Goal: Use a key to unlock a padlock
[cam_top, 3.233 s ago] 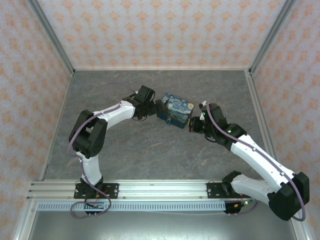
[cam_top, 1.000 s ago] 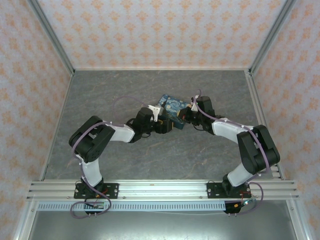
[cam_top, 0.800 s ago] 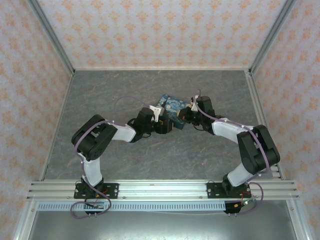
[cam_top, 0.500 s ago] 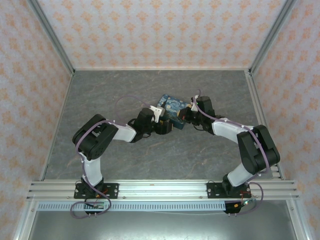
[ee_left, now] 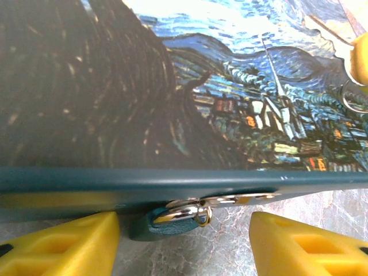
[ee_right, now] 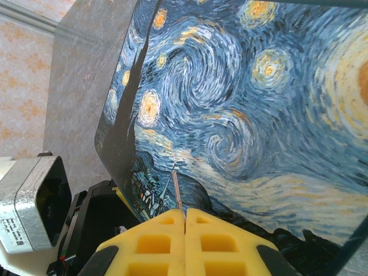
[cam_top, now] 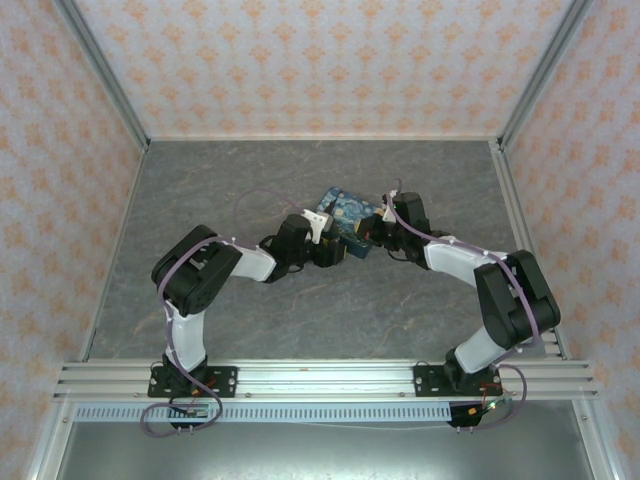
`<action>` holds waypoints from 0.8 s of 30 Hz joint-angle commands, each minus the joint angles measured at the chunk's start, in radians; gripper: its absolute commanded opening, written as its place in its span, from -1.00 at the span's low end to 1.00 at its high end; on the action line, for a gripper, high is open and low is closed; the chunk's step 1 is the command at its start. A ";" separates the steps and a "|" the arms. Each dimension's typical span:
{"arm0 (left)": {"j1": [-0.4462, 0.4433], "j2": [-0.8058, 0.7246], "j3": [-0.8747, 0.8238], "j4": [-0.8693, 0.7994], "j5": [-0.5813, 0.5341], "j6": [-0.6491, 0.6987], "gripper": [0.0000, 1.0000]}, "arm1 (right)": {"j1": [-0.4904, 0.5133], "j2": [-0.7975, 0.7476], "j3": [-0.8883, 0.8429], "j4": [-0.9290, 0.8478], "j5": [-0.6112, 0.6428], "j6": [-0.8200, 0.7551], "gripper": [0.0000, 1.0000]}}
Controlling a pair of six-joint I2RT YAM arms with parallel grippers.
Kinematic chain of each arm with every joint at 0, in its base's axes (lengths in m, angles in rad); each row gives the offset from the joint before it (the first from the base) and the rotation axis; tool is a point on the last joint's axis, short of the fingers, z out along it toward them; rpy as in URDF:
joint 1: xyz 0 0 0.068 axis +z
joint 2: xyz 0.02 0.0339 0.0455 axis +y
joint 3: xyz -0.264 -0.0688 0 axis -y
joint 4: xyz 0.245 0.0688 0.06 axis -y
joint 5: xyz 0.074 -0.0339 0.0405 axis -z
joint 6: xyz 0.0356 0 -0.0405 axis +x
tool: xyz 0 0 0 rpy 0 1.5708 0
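Left gripper (ee_left: 184,247) astride padlock (ee_left: 164,227) — box (ee_left: 172,115) edge

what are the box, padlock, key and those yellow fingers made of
Box: smooth printed painting with slight sheen, teal rim; plastic or coated card, hard to tell.
Padlock: matte teal body, maybe painted; shackle bright, mirror-like metal.
Key: thin grey blade, likely metal.
Yellow fingers: matte, lattice holes, probably moulded or printed plastic.
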 commanded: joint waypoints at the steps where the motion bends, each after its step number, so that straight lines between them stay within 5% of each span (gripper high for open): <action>1: 0.002 0.039 0.027 0.026 -0.001 0.009 0.18 | -0.003 -0.004 -0.012 -0.074 0.038 -0.027 -1.00; 24: -0.025 0.084 0.041 0.035 -0.002 -0.030 -0.15 | -0.003 0.002 -0.016 -0.057 0.036 -0.018 -1.00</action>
